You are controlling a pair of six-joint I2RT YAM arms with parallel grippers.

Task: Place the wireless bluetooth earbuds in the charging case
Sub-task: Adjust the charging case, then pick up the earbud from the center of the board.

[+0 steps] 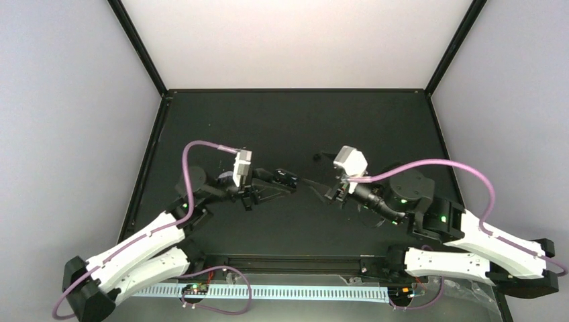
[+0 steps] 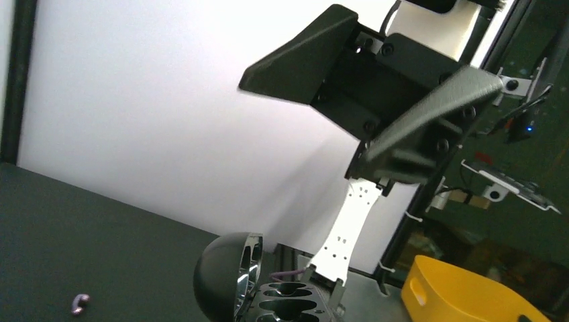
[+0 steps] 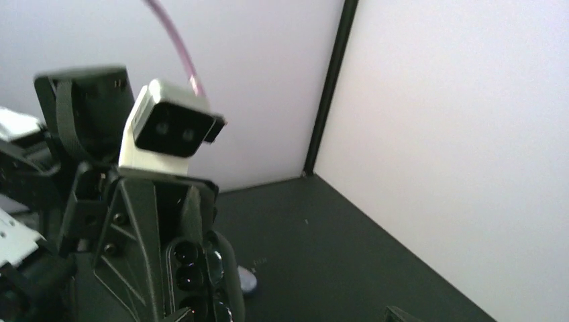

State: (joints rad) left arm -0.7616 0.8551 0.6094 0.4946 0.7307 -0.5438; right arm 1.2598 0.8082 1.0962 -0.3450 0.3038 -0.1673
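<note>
My left gripper (image 1: 272, 180) is shut on an open black charging case (image 1: 287, 178) and holds it above the table's middle. In the left wrist view the case's domed lid (image 2: 225, 282) stands up beside its base (image 2: 295, 303), whose sockets look empty. The right wrist view shows the case (image 3: 201, 268) side-on between the left fingers (image 3: 134, 221). My right gripper (image 1: 333, 188) faces the case from the right, jaws apart and empty; its black fingers (image 2: 302, 60) show in the left wrist view. One tiny purplish earbud (image 2: 80, 304) lies on the mat; it shows as a dark speck (image 1: 316, 157) from above.
A lavender rounded object (image 3: 249, 280) lies on the mat behind the left gripper, also seen from above (image 1: 228, 176). A yellow bin (image 2: 470, 295) stands outside the cell. Black frame posts and white walls surround the dark mat (image 1: 288, 121).
</note>
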